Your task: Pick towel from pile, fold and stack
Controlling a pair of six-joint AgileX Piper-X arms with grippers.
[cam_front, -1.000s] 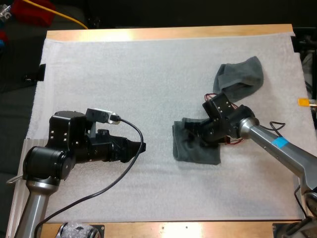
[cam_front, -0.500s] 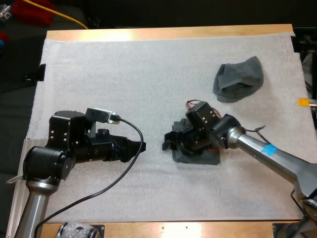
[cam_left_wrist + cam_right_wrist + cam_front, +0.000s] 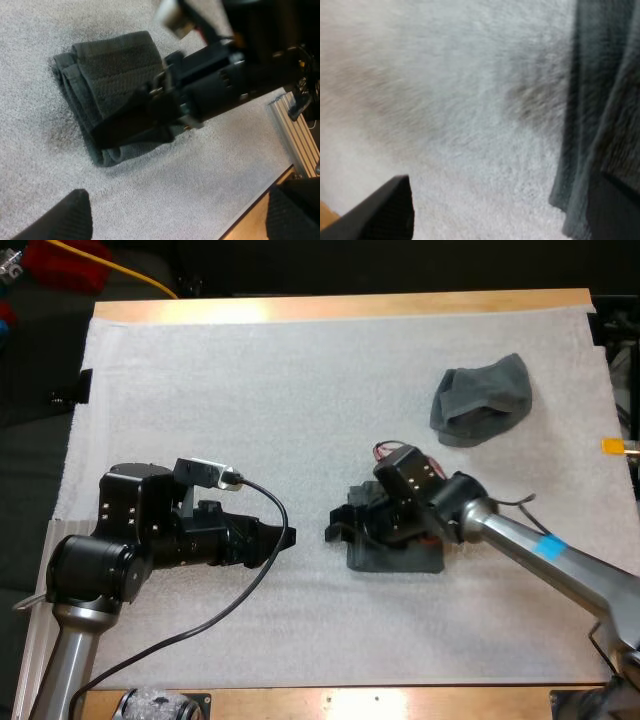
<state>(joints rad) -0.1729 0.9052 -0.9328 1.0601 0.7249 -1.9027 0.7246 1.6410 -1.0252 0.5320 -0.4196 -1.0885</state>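
Two dark grey-green towels lie on the white mat (image 3: 250, 390), which covers most of the wooden table (image 3: 330, 308). The folded towel (image 3: 400, 558) lies flat near the middle of the mat, slightly to the right side, its layered edges visible in the left wrist view. The crumpled towel (image 3: 482, 398) sits well apart from it, toward the far right of the mat, with the right arm near it. The right gripper (image 3: 340, 523) is low over the folded towel's left end, its tips reaching just past the towel's edge. Its fingers (image 3: 385, 212) stand apart: one is over bare mat beside the towel, the other over the towel's surface. From the left wrist view one finger appears to lie across the top of the fold (contact with the cloth cannot be confirmed). Nothing is clamped between them. The left gripper (image 3: 288, 536) hangs over bare mat to the left of the folded towel, pointed toward it and near but clear of it. Its fingers (image 3: 70, 217) are spread wide with only mat between them, holding nothing. The folded towel is a single piece; no other towel lies on it.
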